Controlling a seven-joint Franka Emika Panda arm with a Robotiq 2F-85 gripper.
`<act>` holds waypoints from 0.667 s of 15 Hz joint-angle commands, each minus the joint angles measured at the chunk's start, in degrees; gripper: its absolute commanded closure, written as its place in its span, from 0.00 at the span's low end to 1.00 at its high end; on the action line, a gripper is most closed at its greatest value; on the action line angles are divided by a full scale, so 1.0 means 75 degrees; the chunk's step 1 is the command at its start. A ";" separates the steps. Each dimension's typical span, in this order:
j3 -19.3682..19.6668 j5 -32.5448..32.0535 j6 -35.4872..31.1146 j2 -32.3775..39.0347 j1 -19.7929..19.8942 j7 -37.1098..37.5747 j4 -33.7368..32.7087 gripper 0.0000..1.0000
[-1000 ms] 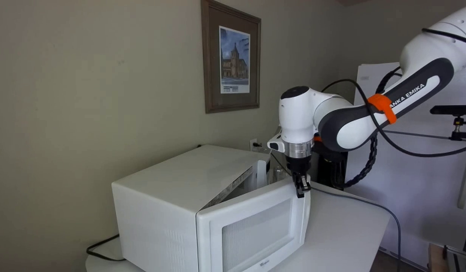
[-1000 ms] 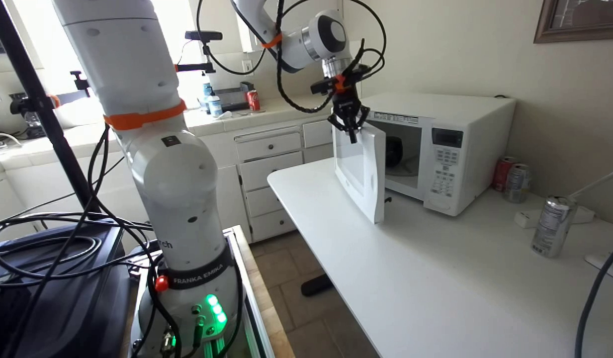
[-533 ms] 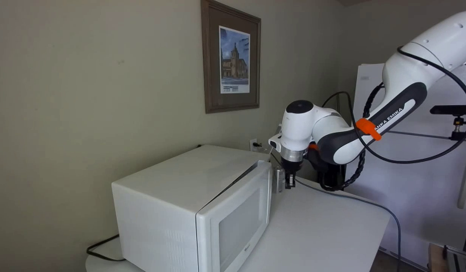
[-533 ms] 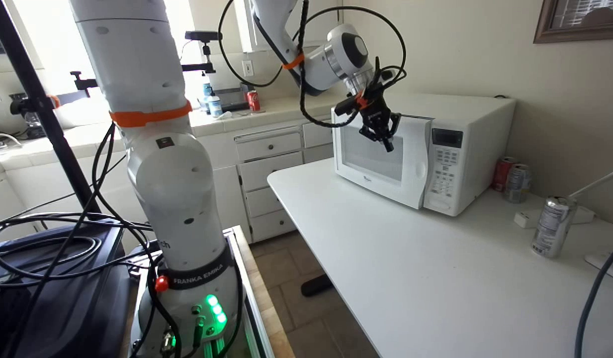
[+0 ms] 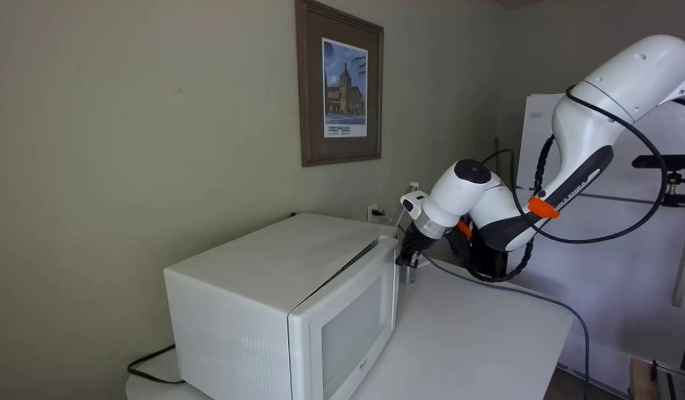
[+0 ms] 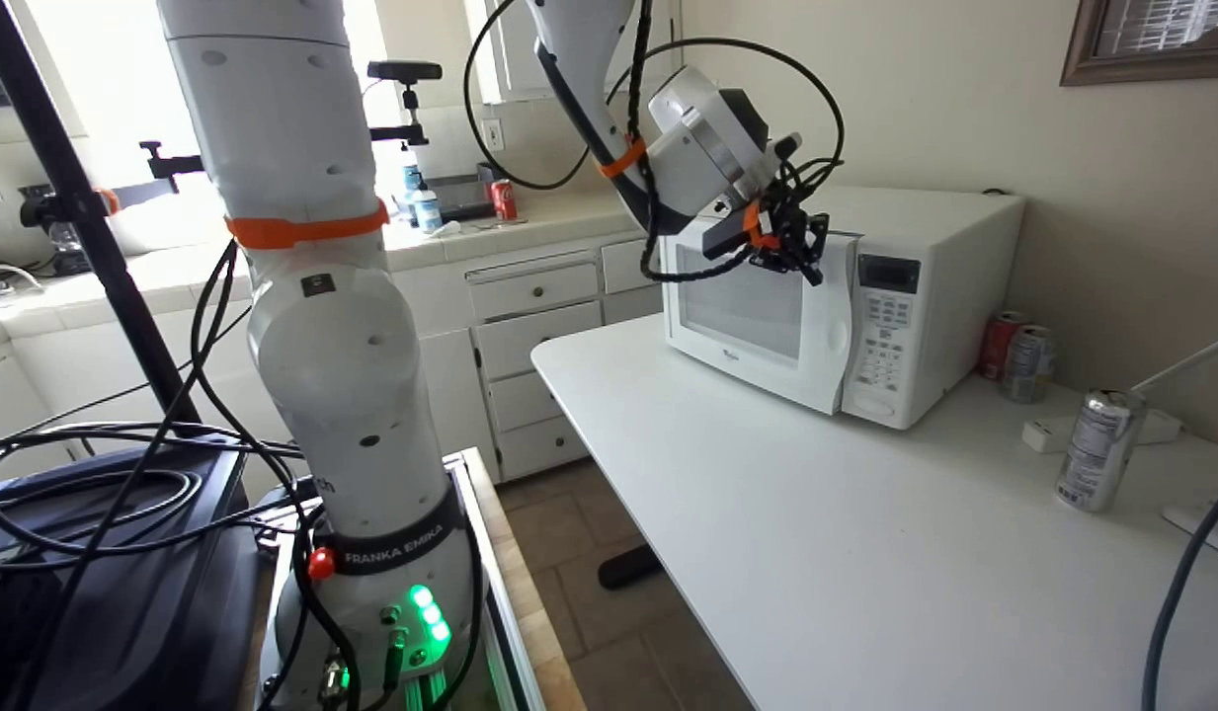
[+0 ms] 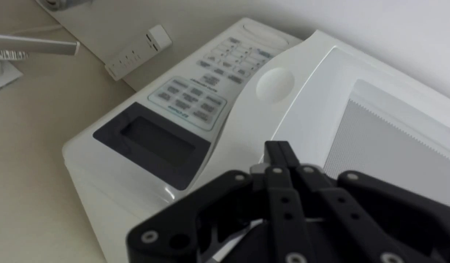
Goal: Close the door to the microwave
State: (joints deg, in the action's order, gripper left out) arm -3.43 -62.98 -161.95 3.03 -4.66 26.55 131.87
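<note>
Bearing "FRANKA EMIKA," the arm (image 6: 337,331) holds jaws pressed together near the slightly ajar door (image 5: 350,325).

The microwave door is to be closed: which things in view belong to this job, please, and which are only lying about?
For the job:
microwave
door, slightly ajar
pincer, shut, close to the door

Only lying about:
power strip
red can and silver can, both beside the microwave
second silver can, by the power strip
another red can, on the counter
</note>
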 commanded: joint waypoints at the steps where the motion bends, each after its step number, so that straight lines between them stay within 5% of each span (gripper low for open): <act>1: 0.0310 -0.1639 -0.0959 0.0464 0.0162 0.0920 -0.0421 1.00; 8: 0.0703 -0.4176 -0.1748 0.1170 0.0275 0.2452 -0.1366 1.00; 10: 0.0726 -0.3941 -0.2484 0.1303 0.0392 0.1973 -0.1209 1.00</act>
State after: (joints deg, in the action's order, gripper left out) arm 1.17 -91.52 -175.07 7.98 -3.22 42.71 126.62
